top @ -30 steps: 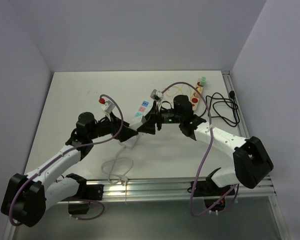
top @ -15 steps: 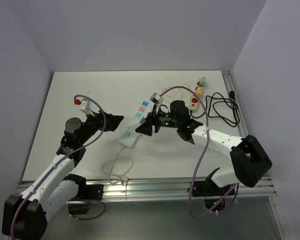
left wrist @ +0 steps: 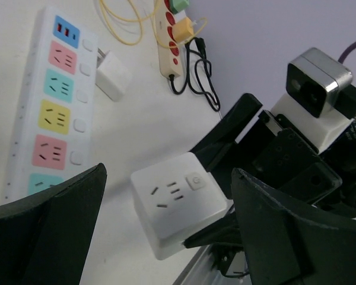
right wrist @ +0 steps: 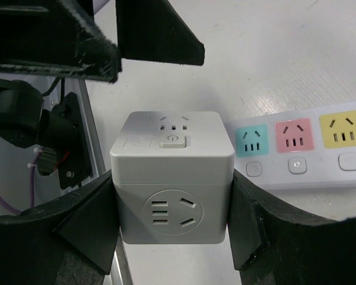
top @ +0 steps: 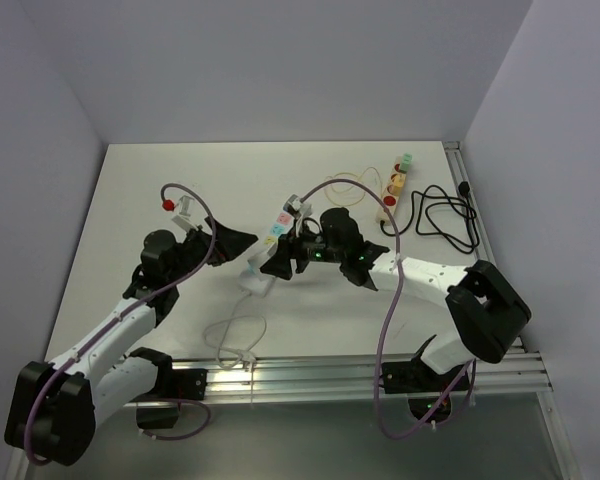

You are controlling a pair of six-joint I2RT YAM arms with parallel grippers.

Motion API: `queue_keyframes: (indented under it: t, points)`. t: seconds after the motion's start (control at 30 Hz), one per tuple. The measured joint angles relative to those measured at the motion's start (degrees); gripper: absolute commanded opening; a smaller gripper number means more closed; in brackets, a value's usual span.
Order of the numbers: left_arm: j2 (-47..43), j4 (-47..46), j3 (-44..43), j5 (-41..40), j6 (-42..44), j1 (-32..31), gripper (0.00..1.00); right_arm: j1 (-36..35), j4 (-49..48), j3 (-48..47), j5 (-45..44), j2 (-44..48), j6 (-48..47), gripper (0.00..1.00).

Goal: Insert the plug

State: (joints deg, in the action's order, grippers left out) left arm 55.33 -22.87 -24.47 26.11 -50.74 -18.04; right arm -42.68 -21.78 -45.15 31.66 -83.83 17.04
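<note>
My right gripper is clamped on a white cube socket. One finger presses each side of it, and its round socket face is turned toward my wrist camera. In the top view the cube sits near the front middle of the desk, with a white cord looping on the desk toward the near edge. The cube hangs well above the desk.

My left gripper has its fingers wide apart, and it holds and touches nothing. It points at the cube from just beside it.

I count one cube socket and two power strips. The long white strip lies just behind the cube and shows six coloured socket panels, the last cut off by my finger. The shorter cream strip is at the far right.

One small white plug block lies on the desk just beside the long strip's switches, in neither gripper.

There is one thin yellow cable and one black cable, both coiled by the cream strip.
</note>
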Motion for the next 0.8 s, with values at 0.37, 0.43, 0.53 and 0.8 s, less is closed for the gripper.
queue_keyframes:
  t: [0.37,0.43,0.53,0.8]
  points:
    - [2.25,-2.80,-0.46,-2.47,-4.63,-6.93,0.90,-2.27,1.36,-1.60,-3.56,-1.01,-0.50,0.05]
    - [2.21,-2.43,-0.74,-2.64,-5.14,-6.99,0.90,-2.60,1.66,-1.75,-4.24,-1.05,-0.74,0.05]
    - [1.57,-1.55,-1.53,-3.52,-5.97,-7.30,0.90,-2.97,1.95,-1.79,-5.16,-1.07,-1.33,0.05]
    - [-1.03,-0.72,-2.64,-5.11,-8.66,-7.72,0.91,-5.29,3.02,-2.64,-8.94,-2.27,-2.40,0.02]
